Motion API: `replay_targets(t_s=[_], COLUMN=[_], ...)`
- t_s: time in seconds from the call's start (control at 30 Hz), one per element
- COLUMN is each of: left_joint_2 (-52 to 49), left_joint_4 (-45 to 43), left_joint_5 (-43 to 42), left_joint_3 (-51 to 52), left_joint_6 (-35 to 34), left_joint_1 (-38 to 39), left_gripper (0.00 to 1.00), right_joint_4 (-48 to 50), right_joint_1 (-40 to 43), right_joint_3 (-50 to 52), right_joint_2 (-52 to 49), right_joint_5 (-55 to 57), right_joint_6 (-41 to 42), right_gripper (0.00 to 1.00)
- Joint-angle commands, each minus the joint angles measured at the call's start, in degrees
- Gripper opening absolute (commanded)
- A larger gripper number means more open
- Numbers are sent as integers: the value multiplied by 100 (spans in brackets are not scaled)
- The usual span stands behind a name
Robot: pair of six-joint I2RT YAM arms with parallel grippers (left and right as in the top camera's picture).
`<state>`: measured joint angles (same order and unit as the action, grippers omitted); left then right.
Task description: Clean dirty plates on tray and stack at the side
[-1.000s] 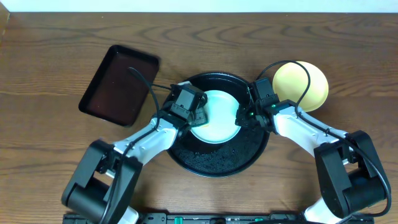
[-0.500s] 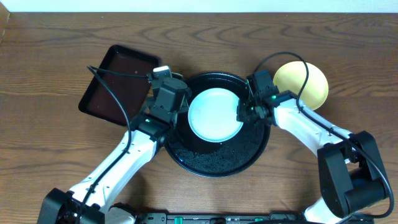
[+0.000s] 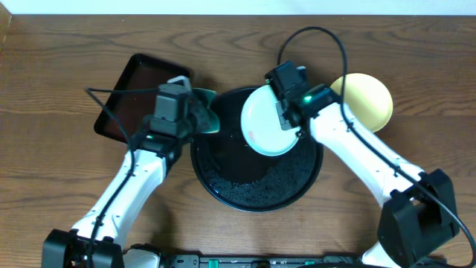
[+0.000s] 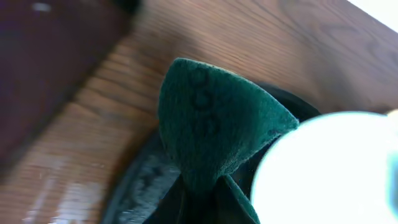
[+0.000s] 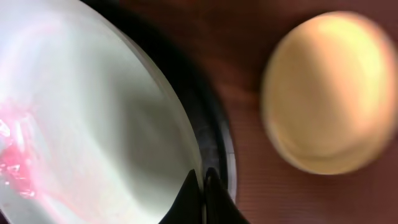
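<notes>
My right gripper (image 3: 287, 113) is shut on the rim of a pale mint-white plate (image 3: 268, 120), which hangs tilted over the far part of the round black tray (image 3: 256, 195). In the right wrist view a red smear (image 5: 15, 155) marks that plate (image 5: 106, 118), pinched at its edge by the gripper (image 5: 203, 182). A pale yellow plate (image 3: 361, 102) lies on the table to the right of the tray. At the tray's left rim, my left gripper (image 3: 184, 113) is shut on a dark green scouring pad. The pad (image 4: 214, 124) bunches up out of the gripper (image 4: 202, 202).
A smaller rectangular dark tray (image 3: 141, 100) sits at the back left, just beyond the left gripper. Dark specks lie on the round tray's floor. The arms' cables (image 3: 312, 33) loop above the table.
The right gripper has lifted the mint-white plate off the tray floor and carried it up and back, tilted. The left gripper has drawn left with the pad, off the plate to the tray's rim.
</notes>
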<state>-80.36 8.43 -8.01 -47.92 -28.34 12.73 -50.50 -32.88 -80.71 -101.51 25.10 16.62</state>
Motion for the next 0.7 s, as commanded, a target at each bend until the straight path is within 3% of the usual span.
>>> replay_targets(t_s=[0.0,0.27,0.67], left_joint_2=[20,20,20], left_joint_4=[138,660,739], left_joint_5=[-96,-101,-101], left_joint_3=[79,81,81], left_joint_6=[-203,-256,-256], left_joint_1=[-463,-1346,-1405], left_gripper=[7,7,8], right_joint_4=[-127,-155,577], right_joint_1=[-415,-1213,-2004], right_joint_3=[-146,-149,-149], right_joint_2=[114,114,114], right_joint_5=[1864,3558,5683], right_joint_6=[-258,-756,-2247], right_gripper=[1,1,1])
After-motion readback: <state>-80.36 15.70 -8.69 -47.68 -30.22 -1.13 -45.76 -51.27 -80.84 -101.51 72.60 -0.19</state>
